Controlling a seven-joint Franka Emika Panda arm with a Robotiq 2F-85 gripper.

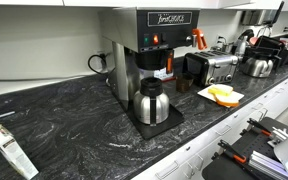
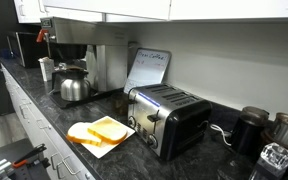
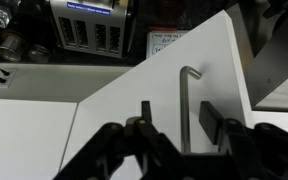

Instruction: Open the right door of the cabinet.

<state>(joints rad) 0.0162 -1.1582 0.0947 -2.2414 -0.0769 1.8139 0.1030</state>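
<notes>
In the wrist view a white cabinet door fills the middle, its upper edge running diagonally. A slim metal bar handle with a bent top stands on the door. My gripper is open, one black finger on each side of the handle and a visible gap between them and the bar. White upper cabinets run along the top of an exterior view. The gripper does not show clearly in either exterior view.
Below the cabinets a dark marbled counter carries a coffee maker with a steel carafe, a toaster, a plate of bread and kettles at the far end. A second white panel lies beside the door.
</notes>
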